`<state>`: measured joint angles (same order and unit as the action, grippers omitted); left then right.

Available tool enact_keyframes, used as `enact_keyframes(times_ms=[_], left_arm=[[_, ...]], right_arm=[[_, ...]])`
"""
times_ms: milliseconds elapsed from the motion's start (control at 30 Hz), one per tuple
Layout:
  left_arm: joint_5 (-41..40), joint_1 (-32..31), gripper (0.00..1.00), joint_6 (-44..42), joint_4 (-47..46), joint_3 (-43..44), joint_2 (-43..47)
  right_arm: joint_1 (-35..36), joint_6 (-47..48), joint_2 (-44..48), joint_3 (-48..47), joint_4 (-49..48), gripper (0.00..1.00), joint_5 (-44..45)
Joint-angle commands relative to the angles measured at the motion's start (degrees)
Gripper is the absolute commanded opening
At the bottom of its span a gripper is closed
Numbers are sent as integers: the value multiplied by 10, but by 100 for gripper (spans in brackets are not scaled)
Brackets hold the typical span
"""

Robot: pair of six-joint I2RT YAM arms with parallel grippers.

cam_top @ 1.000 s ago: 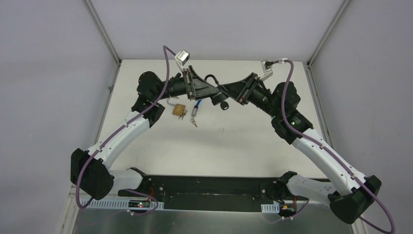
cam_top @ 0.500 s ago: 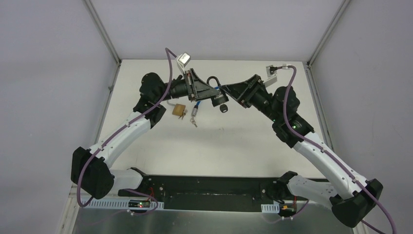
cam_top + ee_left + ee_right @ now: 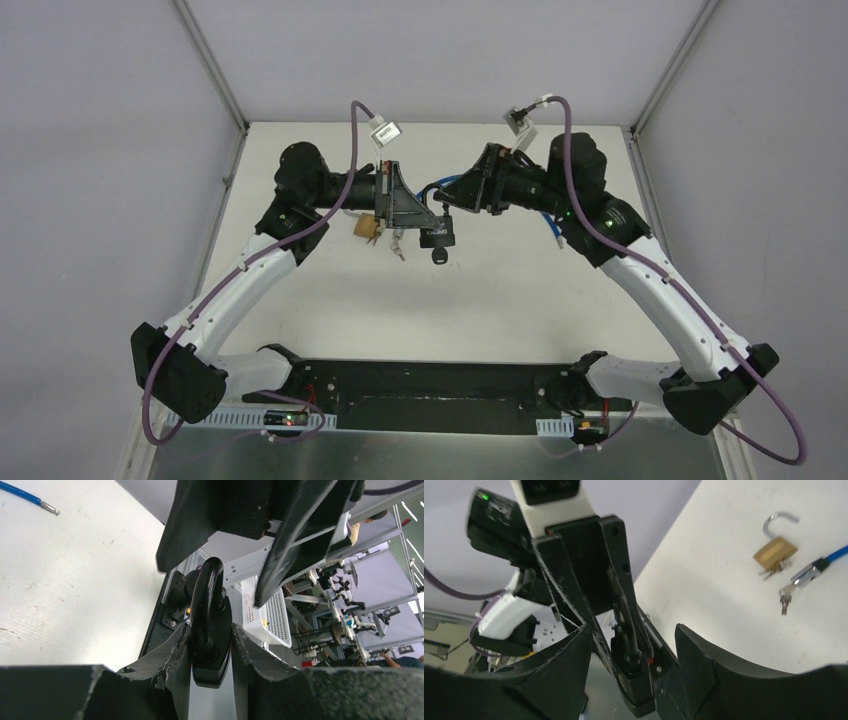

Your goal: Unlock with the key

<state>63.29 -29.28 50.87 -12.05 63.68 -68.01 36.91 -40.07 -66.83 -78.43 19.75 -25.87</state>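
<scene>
My left gripper (image 3: 432,228) is shut on a black padlock (image 3: 438,236), held up above the table. A black-headed key (image 3: 438,257) hangs from the padlock's underside. In the left wrist view the padlock body (image 3: 212,647) is clamped between both fingers, with its black shackle (image 3: 204,597) pointing up. My right gripper (image 3: 455,198) is open just right of and above the padlock. In the right wrist view the padlock (image 3: 640,682) stands between the spread fingers, with a gap on each side.
A brass padlock (image 3: 775,550) with its shackle open lies on the white table (image 3: 480,290), also seen from above (image 3: 366,227). Beside it lie a small bunch of keys (image 3: 785,600) and a blue cable with a metal end (image 3: 824,562). The arm bases line the near edge.
My left gripper has swung the black padlock nearer and lower, so the key now hangs beneath it. My right arm has risen and moved left, its gripper now around the padlock's upper side.
</scene>
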Motion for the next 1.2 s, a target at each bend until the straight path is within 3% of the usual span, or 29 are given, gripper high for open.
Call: enact_keyframes(times_ms=[0, 200, 333, 533, 633, 667, 733, 833, 867, 967, 1167], left_arm=[[26, -1, 0, -26, -20, 32, 16], [39, -2, 0, -42, 7, 29, 15], [59, -1, 0, -43, 11, 30, 15], [53, -1, 0, -72, 54, 34, 16], [10, 0, 0, -154, 168, 42, 16], [-11, 0, 7, -192, 220, 49, 16], [-57, 0, 20, -251, 305, 56, 16], [-105, 0, 58, -292, 357, 43, 17], [-121, 0, 66, -300, 366, 38, 18], [-164, 2, 76, -317, 382, 28, 19], [-288, 10, 84, -323, 417, 26, 29]], right_arm=[[0, 30, -13, -13, 24, 60, -89], [0, 7, -24, -9, 2, 33, -65], [1, 7, -46, -10, -18, 26, -87], [4, -3, -62, -4, -23, 25, -122], [4, -11, -55, -5, -10, 8, -109], [4, -11, -54, -7, 3, 2, -98], [4, -7, -52, -17, 38, 0, -64], [3, -2, -56, -31, 89, 0, -22], [3, -2, -59, -35, 103, 0, -9], [3, 1, -61, -35, 121, 0, 23], [2, -1, -63, -21, 137, 0, 79]])
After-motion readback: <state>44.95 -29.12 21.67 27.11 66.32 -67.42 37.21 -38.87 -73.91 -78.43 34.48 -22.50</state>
